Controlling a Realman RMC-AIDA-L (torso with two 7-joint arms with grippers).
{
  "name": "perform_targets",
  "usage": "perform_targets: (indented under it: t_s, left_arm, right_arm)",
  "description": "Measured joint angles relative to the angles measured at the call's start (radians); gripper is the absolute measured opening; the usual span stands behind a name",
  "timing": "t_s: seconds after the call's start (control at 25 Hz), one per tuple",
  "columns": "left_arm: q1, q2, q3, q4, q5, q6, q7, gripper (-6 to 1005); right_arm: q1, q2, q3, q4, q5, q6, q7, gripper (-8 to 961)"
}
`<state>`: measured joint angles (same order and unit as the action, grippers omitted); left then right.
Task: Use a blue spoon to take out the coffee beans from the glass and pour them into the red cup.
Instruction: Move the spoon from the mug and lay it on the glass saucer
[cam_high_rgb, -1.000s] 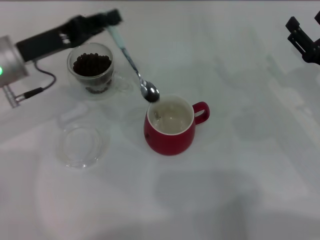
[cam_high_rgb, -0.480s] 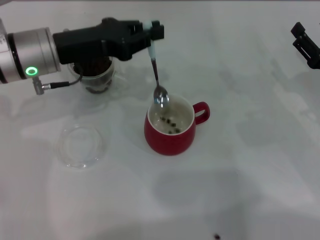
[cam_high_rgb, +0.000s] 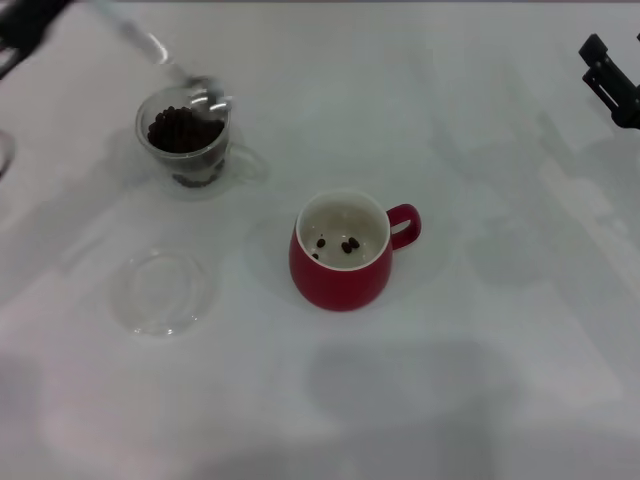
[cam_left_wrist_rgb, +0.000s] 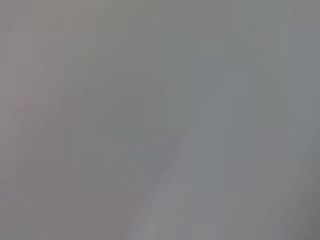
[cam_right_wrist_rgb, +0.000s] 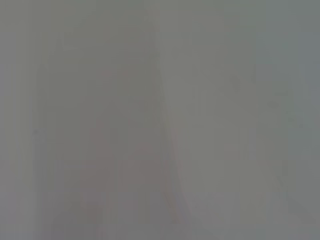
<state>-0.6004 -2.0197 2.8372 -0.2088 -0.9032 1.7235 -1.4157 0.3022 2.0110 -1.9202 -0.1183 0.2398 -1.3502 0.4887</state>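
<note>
Your left gripper (cam_high_rgb: 25, 25), at ten o'clock, grips the blue spoon (cam_high_rgb: 165, 60) over the glass (cam_high_rgb: 185, 140): lay it down on the table. Right gripper (cam_high_rgb: 610, 80) is parked at two o'clock; it's open.

The left gripper (cam_high_rgb: 25, 20) is now back at the far left corner, no longer over the red cup (cam_high_rgb: 342, 252). The blue spoon (cam_high_rgb: 165, 62) now slants down to the glass (cam_high_rgb: 186, 135), its bowl at the rim over the coffee beans (cam_high_rgb: 182, 130).

Clear glass saucer (cam_high_rgb: 160, 291) sits flat on white table (cam_high_rgb: 480, 330), near left front, w/ nothing in it, apart from other items.
</note>
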Motion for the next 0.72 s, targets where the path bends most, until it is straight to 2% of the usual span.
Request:
perform_targets:
  t_s: [0.24,0.36,0.48,0.72]
  left_arm:
    - [0.247,0.003,-0.004,-0.003,-0.082,-0.004,-0.166,135]
    - [0.302,0.002,-0.004,-0.006,-0.084,-0.028,-0.175,135]
    - [0.329,-0.004,0.001,-0.014,-0.075,-0.075,-0.178,135]
    - [0.301,-0.009,0.006,-0.018,0.027,-0.191,-0.180,135]
  right_arm:
    - [0.011,0.000,0.023,-0.002,0.004,0.006,-0.007,826]
    - [0.016,0.000,0.026,-0.003,0.004,0.011,-0.008,826]
    - [0.026,0.000,0.027,-0.003,0.004,0.019,-0.008,826]
    - [0.036,0.000,0.022,-0.010,-0.003,0.025,-0.009,826]
